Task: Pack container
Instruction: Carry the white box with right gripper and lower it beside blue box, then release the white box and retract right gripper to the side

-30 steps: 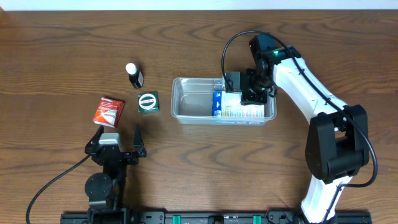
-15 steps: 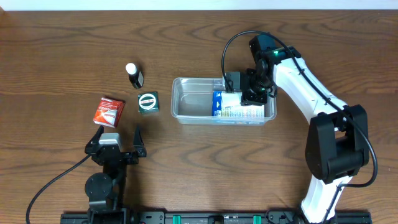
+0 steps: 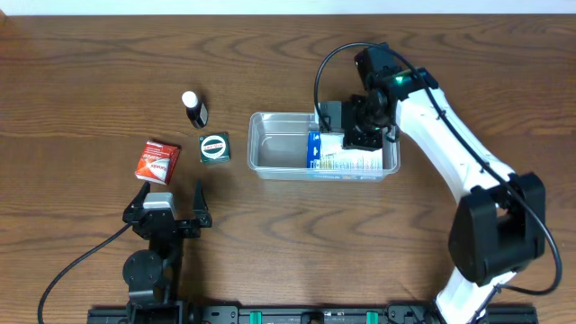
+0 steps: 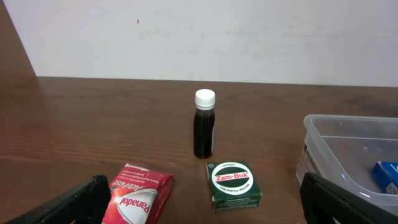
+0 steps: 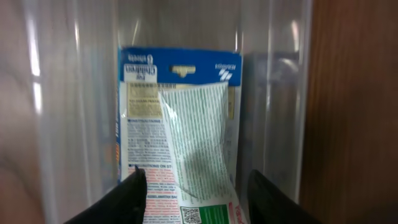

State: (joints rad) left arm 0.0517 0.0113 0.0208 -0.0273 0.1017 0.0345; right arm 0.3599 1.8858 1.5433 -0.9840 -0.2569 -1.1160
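The left gripper (image 3: pixel 171 189) sits nearest the arm bases, well left of the container (image 3: pixel 279 148), wide open and empty. Beyond it, a red box (image 3: pixel 157 162), a green box (image 3: pixel 214 148) and an upright bottle (image 3: pixel 193 110) stand left of the container. The container lies open side up on the worktop (image 3: pixel 90 72), long axis left to right. Over its right end hangs the right gripper (image 5: pixel 196 186), parted and gripping nothing, above packets (image 3: pixel 346 155) inside.

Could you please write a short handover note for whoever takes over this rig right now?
Left gripper: open, empty, parked near the table's front edge.
Right gripper: open, over the container's right end.
Done: blue-and-white packets lie in the container.
To do: Panadol box, Zam-Buk box and dark bottle, all on the table left of the container.
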